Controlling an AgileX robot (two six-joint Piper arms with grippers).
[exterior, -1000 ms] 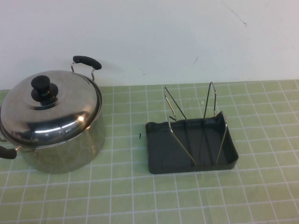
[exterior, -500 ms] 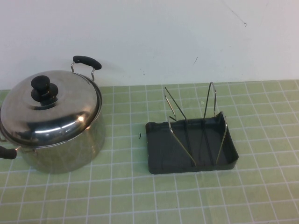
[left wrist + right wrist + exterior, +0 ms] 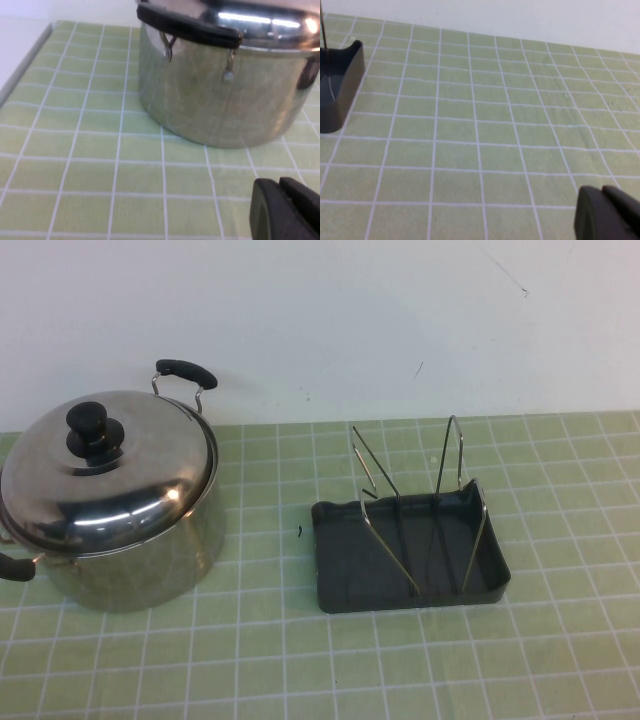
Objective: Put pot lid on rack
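Observation:
The pot lid [image 3: 110,480], polished steel with a black knob [image 3: 92,430], sits closed on the large steel pot [image 3: 140,565] at the left of the table. The dark grey rack [image 3: 345,570] with upright wire dividers [image 3: 385,530] stands empty at centre right. Neither gripper shows in the high view. In the left wrist view my left gripper [image 3: 280,184] is low over the mat, short of the pot [image 3: 215,100], fingers together and empty; the lid's edge [image 3: 250,20] shows above. In the right wrist view my right gripper [image 3: 602,192] is shut and empty, well off from the rack's corner [image 3: 340,85].
A green tiled mat [image 3: 300,670] covers the table, with a white wall [image 3: 350,320] behind. The pot has black loop handles [image 3: 185,370]. The mat's edge [image 3: 25,62] shows in the left wrist view.

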